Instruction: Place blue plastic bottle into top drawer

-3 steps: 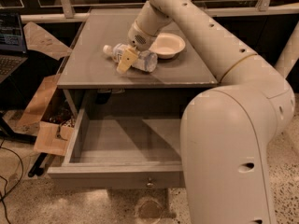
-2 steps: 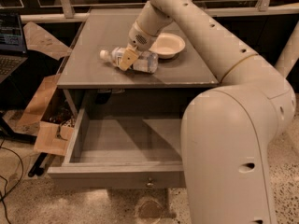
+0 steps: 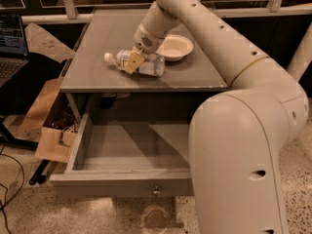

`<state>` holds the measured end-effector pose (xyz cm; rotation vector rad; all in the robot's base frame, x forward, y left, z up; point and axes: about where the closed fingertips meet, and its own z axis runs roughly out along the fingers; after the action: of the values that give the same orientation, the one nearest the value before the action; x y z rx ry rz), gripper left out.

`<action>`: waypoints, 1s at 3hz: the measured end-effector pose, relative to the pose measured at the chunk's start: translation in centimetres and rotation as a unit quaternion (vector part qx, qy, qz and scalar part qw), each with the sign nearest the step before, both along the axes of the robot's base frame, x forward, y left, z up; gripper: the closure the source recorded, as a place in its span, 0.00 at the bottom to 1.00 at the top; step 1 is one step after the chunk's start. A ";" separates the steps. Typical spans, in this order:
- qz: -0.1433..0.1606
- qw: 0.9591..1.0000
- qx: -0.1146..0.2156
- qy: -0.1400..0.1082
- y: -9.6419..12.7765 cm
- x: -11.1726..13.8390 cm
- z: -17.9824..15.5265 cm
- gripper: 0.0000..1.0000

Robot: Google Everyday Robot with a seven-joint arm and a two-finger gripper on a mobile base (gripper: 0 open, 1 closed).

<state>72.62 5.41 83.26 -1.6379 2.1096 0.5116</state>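
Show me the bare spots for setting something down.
The open drawer shows bare floor. The cabinet top is free behind the bottle; crowded where the gripper sits at the bottle, beside the bowl.

place: lab workspace | cues: laptop (image 3: 9,48), floor cables (image 3: 10,177), cardboard (image 3: 48,144) | end effector (image 3: 132,61) over cabinet top (image 3: 105,35)

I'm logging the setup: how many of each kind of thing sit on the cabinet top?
Bottles: 1, the blue plastic bottle, lying down, with the gripper over its middle
Bowls: 1, the white bowl
Total: 2
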 end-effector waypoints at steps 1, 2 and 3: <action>0.000 1.000 0.000 0.000 0.0 0.0 0.8 1.00; 0.000 1.000 0.000 0.000 0.0 0.0 1.2 1.00; -0.051 0.998 0.009 -0.032 -1.2 -0.5 2.6 1.00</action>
<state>72.12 4.19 85.85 -1.5067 2.1234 0.4377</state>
